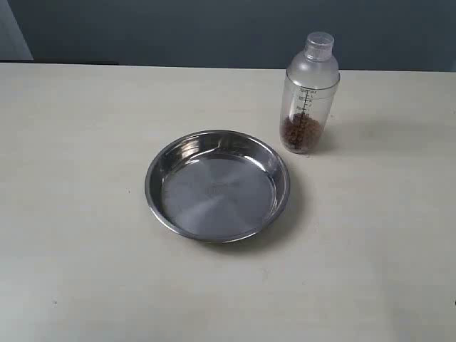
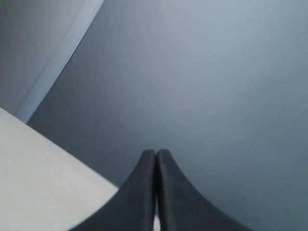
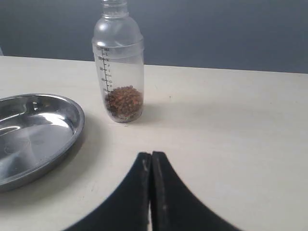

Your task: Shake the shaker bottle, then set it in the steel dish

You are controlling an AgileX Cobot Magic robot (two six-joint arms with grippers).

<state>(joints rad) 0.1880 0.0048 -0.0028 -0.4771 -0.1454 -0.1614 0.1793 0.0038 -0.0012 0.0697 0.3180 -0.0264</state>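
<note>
Shaker bottle (image 1: 309,100) stands upright on the worktop (image 1: 78,135), cap on and brown granules settled at its bottom. It is near the dish (image 1: 152,187), not in it; the exterior view puts it behind the dish and to the right. By the look of things nothing of the task is done yet, and the step in hand is the first reach.

The right fingers (image 3: 139,187) are pressed together with nothing between them, well above the worktop and well short of the bottle. The left fingers (image 2: 142,187) are likewise closed on nothing. The right arm seems the better placed. It should spread its fingers wider than the bottle, come in level, and close on the straight wall below the dome. A grip on the dome or cap could slip or loosen the lid. Smooth plastic calls for a firm hold, and the shaking is best done clear of the dish.

The exterior view shows the whole dish but neither arm. Only the right wrist view shows fingers facing the bottle. The left wrist view shows just a wall and a corner of worktop.
</note>
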